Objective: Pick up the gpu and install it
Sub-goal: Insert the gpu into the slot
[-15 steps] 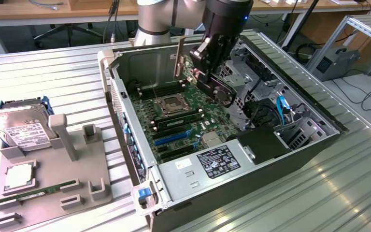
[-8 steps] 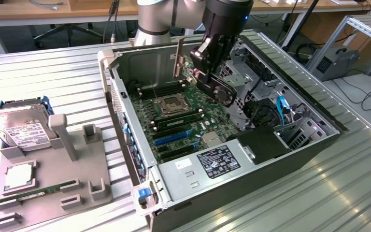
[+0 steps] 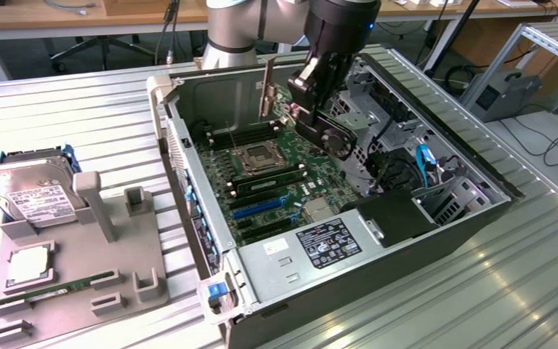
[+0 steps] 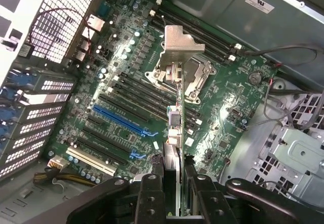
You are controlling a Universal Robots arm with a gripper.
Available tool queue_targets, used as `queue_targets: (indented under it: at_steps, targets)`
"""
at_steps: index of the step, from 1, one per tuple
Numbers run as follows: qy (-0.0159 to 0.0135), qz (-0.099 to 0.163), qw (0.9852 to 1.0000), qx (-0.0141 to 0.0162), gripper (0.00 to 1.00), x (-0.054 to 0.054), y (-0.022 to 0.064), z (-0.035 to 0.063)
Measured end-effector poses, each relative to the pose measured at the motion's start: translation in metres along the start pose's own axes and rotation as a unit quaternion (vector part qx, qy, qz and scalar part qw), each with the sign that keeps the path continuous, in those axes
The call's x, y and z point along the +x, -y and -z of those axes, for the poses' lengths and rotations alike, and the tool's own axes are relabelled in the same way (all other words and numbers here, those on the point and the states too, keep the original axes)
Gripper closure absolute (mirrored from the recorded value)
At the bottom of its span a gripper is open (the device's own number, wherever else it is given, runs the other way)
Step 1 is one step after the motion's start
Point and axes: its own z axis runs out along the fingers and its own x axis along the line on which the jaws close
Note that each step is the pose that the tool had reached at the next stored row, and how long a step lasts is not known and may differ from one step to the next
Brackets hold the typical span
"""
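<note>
- computer case (image 3: 177,123): lying on its side, open face up, so the board can be reached from above.
- motherboard (image 4: 230,90): flat on the case floor; long blue slot (image 4: 121,119) bare.
- gpu (image 3: 338,137): hangs edge-down over the motherboard, silver bracket toward the rear wall; not seated.
- gripper (image 4: 173,179): fingers pinch the gpu's upper edge, one on each face, keeping it upright.

Item count, one unit of each kind except RAM:
- one gripper (image 3: 306,93)
- one gpu (image 3: 336,137)
- one case (image 3: 189,138)
- one motherboard (image 3: 281,190)
- one CPU socket (image 3: 259,156)
- one long blue slot (image 3: 259,209)
- one power supply (image 3: 328,243)
- one grey holder (image 3: 114,254)
- one hard drive (image 3: 32,193)
- one loose CPU (image 3: 29,265)
- two RAM sticks (image 3: 54,289)
</note>
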Motion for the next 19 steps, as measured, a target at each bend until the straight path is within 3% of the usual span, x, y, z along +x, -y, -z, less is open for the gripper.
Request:
queue_targets:
  at_steps: [19]
  targets:
    - [-0.0004, 0.043, 0.9991, -0.0012, 0.74, 0.0000, 0.0000, 0.0000]
